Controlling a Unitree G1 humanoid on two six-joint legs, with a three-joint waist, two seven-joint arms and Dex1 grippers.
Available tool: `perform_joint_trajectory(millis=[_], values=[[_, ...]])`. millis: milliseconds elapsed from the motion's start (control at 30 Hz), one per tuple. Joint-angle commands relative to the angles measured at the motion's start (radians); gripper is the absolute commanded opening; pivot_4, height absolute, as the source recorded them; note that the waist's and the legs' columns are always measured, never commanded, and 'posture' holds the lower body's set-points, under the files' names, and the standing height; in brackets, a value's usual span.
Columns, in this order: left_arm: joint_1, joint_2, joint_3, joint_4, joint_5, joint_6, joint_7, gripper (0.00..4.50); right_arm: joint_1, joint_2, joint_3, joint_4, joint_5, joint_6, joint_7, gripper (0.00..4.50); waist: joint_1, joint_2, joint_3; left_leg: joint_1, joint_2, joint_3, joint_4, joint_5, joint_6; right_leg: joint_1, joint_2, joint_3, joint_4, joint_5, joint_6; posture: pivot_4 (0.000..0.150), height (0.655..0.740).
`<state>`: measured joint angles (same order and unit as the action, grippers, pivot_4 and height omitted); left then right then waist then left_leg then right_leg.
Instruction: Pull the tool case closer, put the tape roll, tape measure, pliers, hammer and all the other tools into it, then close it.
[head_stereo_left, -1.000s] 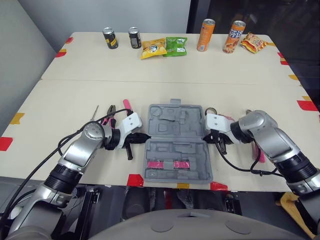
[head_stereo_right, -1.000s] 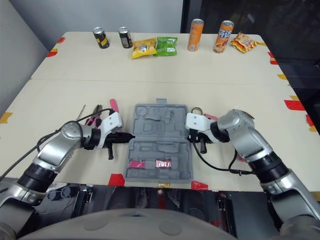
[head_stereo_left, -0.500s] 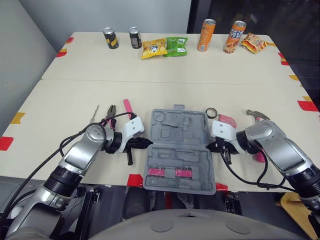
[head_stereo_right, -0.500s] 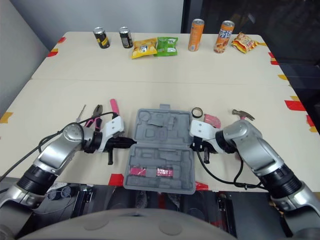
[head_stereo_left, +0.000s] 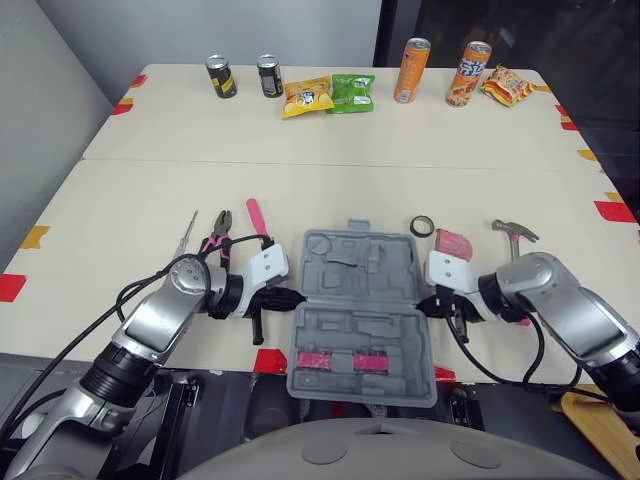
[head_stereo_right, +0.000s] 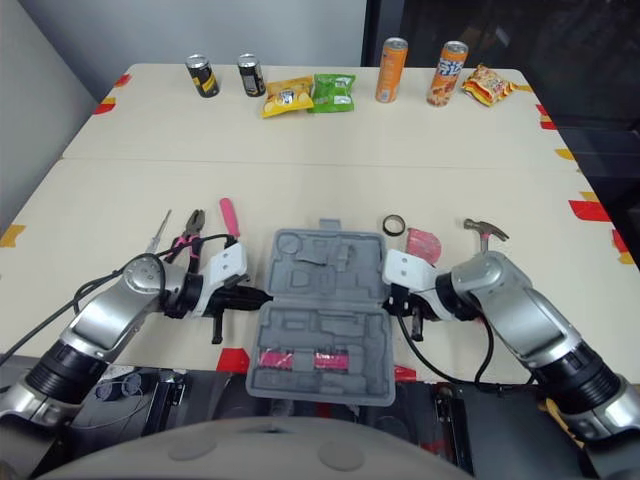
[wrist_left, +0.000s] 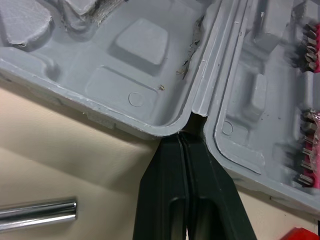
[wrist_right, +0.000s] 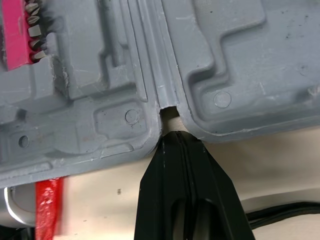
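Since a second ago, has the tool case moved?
Yes. The tool case slid toward the robot; its near edge now passes the red tape marker.

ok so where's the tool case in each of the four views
Left eye view: the tool case lies open at lower centre, between the two arms.
Right eye view: same place, lower centre.
Left wrist view: its hinge edge, just beyond the left gripper.
Right wrist view: its hinge edge again, just beyond the right gripper.
Shared landmark: the pink bit strip in the case's near half.
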<state>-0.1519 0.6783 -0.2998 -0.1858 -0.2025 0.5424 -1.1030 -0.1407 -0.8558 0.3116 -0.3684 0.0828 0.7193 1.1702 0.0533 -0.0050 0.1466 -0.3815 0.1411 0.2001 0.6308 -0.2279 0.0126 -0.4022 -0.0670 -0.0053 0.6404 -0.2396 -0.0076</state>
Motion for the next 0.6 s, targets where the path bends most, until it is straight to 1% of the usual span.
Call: perform_joint_trajectory(millis=[33, 600], values=[[0.025, 0.007, -0.021, -0.043, -0.024, -0.005, -0.024, 0.07, 0.023, -0.015, 0.006, -0.046, 0.028, 0.008, -0.003, 0.00, 0.000, 0.000, 0.000, 0.000, 0.000, 0.000, 0.000, 0.000, 0.000, 0.000, 0.000, 0.000, 0.000, 0.000, 0.000, 0.150, 0.7400], [0.049, 0.019, -0.023, -0.068, -0.028, 0.007, -0.014, 0.07, 0.038, -0.043, 0.005, -0.049, 0.057, 0.003, -0.033, 0.00, -0.001, 0.000, 0.000, 0.001, 0.000, 0.000, -0.002, 0.000, 0.000, 0.000, 0.000, 0.000, -0.001, 0.000, 0.000, 0.150, 0.7400]])
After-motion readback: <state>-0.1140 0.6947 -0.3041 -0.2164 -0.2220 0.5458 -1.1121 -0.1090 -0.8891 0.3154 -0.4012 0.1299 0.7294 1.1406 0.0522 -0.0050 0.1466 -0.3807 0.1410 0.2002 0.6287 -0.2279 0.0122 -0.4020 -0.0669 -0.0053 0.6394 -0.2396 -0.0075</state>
